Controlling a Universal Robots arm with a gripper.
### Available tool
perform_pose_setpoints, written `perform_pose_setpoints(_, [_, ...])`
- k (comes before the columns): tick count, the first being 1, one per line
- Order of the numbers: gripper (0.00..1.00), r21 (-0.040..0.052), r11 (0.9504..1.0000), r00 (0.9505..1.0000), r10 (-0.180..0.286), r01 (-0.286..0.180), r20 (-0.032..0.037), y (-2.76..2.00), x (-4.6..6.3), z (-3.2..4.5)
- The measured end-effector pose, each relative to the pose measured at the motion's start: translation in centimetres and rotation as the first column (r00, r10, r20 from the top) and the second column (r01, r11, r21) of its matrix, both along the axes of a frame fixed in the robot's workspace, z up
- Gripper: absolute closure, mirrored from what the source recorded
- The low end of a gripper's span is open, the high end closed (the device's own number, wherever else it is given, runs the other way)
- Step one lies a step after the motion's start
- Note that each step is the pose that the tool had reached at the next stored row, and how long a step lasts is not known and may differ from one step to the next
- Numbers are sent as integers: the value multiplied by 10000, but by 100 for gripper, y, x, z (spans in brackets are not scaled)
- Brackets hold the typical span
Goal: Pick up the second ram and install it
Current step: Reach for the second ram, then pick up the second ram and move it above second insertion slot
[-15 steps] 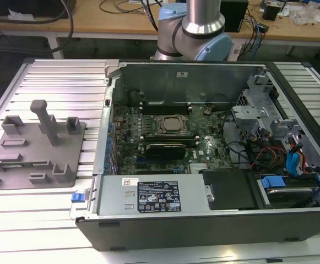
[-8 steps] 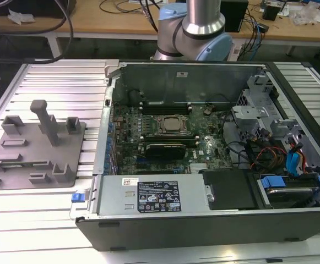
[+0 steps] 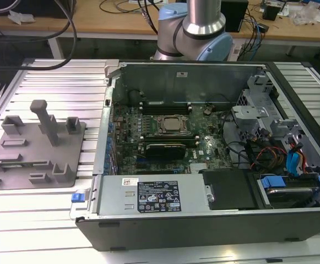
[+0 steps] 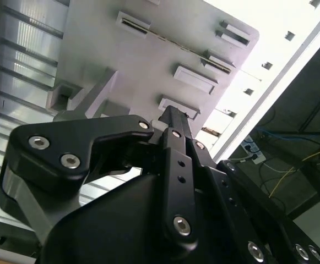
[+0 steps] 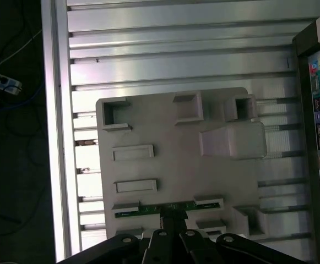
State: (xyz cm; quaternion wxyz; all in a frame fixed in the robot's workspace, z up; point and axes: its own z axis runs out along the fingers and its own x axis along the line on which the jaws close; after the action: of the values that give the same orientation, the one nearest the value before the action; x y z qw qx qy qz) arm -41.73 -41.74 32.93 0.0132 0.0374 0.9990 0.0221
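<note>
Fingers (image 5: 173, 220) closed and empty, slatted table (image 5: 176, 60)

- In the second wrist view, glare just beyond the gripper (image 4: 172, 116) bleaches the table edge (image 4: 259, 93) white.
- In the first wrist view, the ribbed table (image 5: 176, 60) ahead of the gripper shines in bright bands.
- The floor (image 5: 11, 165) off to the gripper's side lies dark.
- The holder tray (image 5: 176, 159) beneath the gripper is evenly lit and casts soft shadows.
</note>
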Motion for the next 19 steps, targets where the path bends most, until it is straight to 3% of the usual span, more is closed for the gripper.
perform_pose_setpoints(13, [92,0,10000,10000,26,-26,0,0,1,-3])
perform_pose_setpoints(16, [92,0,9969,9969,793,-793,-1,0,1,-5])
perform_pose_setpoints(18, [92,0,9911,9911,1328,-1328,0,0,1,-7])
perform_pose_setpoints(19, [92,0,9855,9855,1696,-1696,0,0,1,-9])
